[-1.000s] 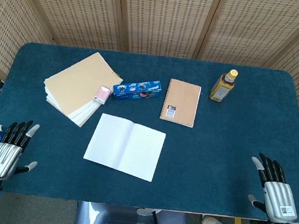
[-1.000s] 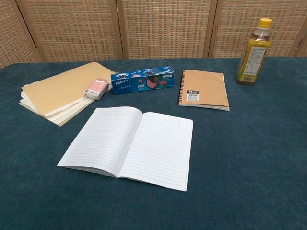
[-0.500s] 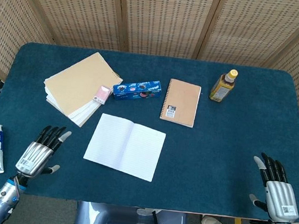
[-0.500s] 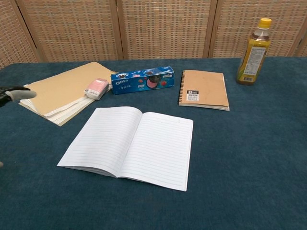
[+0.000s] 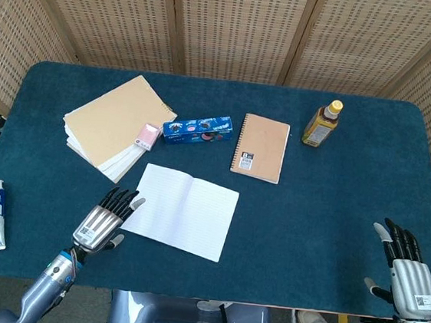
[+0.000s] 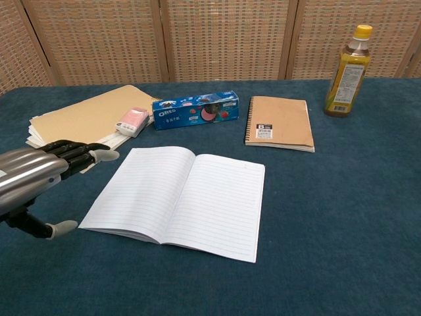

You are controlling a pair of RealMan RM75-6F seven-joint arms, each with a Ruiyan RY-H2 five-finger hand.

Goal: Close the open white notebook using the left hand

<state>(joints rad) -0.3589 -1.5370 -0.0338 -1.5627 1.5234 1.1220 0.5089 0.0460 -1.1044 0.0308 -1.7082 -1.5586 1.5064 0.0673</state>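
Now my left hand (image 5: 103, 223) has swept in from the lower left edge to just beside the notebook (image 5: 180, 209), fingers spread, holding nothing; the notebook lies open at centre; next, I judge, lifting its left page.

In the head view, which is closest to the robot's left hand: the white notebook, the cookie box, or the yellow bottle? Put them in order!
From the left hand outward:
1. White notebook, lying open just to the right of the fingertips.
2. Blue cookie box, farther back, near the middle of the table.
3. Yellow bottle, far back on the right side.
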